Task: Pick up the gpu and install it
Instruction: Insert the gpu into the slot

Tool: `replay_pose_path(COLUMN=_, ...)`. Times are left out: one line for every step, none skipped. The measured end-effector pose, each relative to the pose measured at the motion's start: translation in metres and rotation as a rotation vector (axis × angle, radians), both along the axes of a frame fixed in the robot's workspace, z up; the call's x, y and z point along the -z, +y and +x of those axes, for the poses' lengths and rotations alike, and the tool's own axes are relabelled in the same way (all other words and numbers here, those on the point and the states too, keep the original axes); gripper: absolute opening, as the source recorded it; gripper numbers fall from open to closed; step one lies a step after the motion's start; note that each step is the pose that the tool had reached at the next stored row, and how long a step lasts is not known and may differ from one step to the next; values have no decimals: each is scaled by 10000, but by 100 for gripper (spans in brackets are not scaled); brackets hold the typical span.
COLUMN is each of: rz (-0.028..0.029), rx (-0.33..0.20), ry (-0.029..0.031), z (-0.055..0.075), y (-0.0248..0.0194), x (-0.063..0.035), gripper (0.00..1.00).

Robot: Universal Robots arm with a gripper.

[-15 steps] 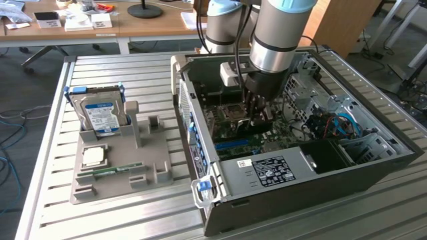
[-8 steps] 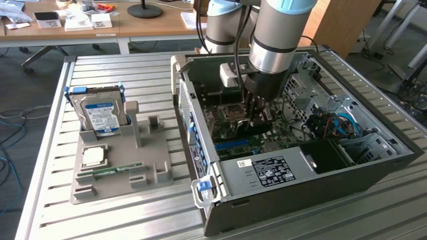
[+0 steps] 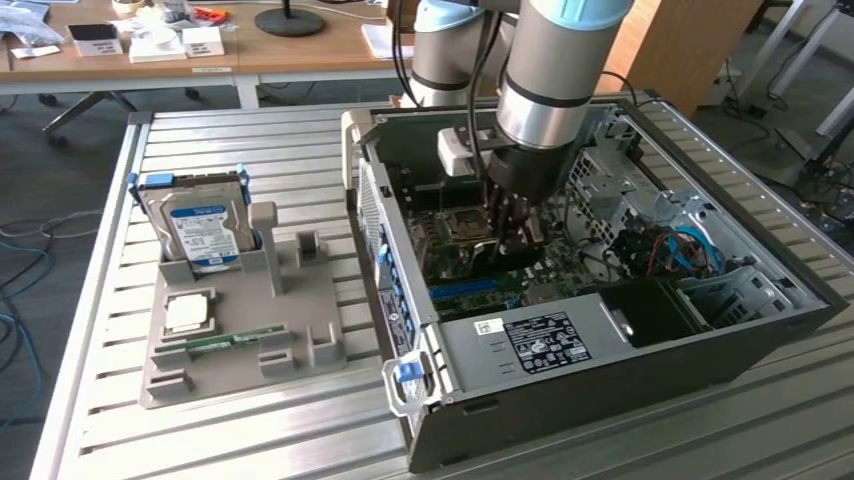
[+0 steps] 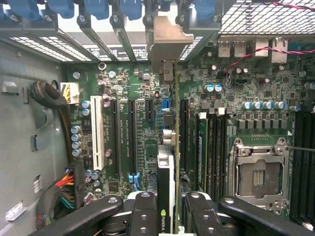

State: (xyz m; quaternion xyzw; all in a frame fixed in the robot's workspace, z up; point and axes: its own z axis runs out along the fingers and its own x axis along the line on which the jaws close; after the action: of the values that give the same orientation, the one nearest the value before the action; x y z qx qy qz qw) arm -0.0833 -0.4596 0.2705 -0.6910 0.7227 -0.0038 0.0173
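Black jaws clamped on thin edge-on gpu (image 4: 166, 172), flat silver bracket (image 4: 165, 42) perhaps seated, green motherboard (image 4: 123, 83) beneath.

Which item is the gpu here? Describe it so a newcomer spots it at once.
Look inside the open computer case, over the green motherboard. The gpu is held edge-on in the gripper: a thin card ending in a silver bracket, beside bare expansion slots.

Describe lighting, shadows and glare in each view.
Exterior view: even light on the ribbed metal table, shadow inside the open black computer case. Wrist view: the thin green gpu card with black cooler, clamped in the gripper, evenly lit; glare through the rear vents.
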Motion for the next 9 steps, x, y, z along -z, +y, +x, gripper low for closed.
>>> replay_pose_path(rz=1, rx=-1, ry=-1, z=-5, y=0, x=1, gripper=27)
replay_pose_path(rz=0, rx=-1, ry=0, z=-14, y=-1, x=2, gripper=27)
replay_pose_path(rz=1, rx=-1, ry=0, z=-22, y=0, x=2, gripper=27)
replay_pose_path(rz=0, rx=-1, ry=0, z=-26, y=-2, x=2, gripper=27)
replay_pose_path(rz=-2, rx=-1, ry=1, z=-28, y=-8, x=2, gripper=27)
replay_pose_path(rz=-2, rx=-2, ry=1, z=-31, y=-16, x=2, gripper=27)
replay_pose_path(rz=0, rx=-1, ry=0, z=-34, y=-22, x=3, gripper=27)
replay_pose_path(rz=1, rx=0, ry=0, z=-39, y=-23, x=4, gripper=27)
replay_pose_path(rz=2, rx=0, ry=-1, z=-44, y=-23, x=5, gripper=27)
